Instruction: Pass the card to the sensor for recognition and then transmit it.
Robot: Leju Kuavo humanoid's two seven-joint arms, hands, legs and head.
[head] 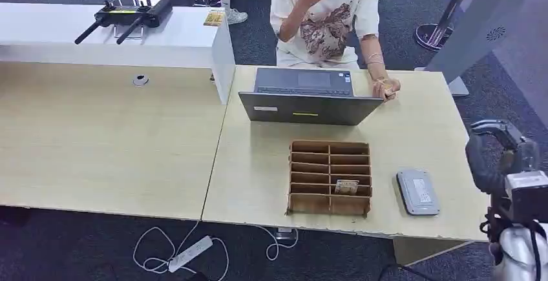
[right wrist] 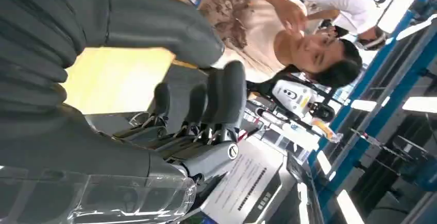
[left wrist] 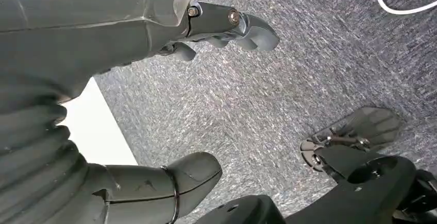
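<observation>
1. Brown cardboard is forming the slotted organizer [head: 330,177] that is sitting near the front edge of the light wooden desk [head: 258,165]; the card [head: 346,187] is standing on edge in a lower slot of the organizer's right column, its top edge showing above the divider.
2. The grey card reader [head: 417,192] is lying flat just beside the organizer, on its right, apart from it.
3. The right hand [head: 494,155] is hovering past the desk's right edge, well apart from the card; in the right wrist view its fingers [right wrist: 216,100] are lying apart and gripping nothing.
4. The left hand [left wrist: 206,28] is hanging over grey carpet, fingers loosely spread and holding nothing.
5. A person [head: 326,16] is sitting behind the open laptop [head: 307,97], one hand resting on the desk.
6. Handling judgement: the card is probably light, thin, stiff and smooth, so it may be slipping under a loose pinch. Take hold of the exposed top edge, pinching both faces, and lift straight up to clear the dividers.
</observation>
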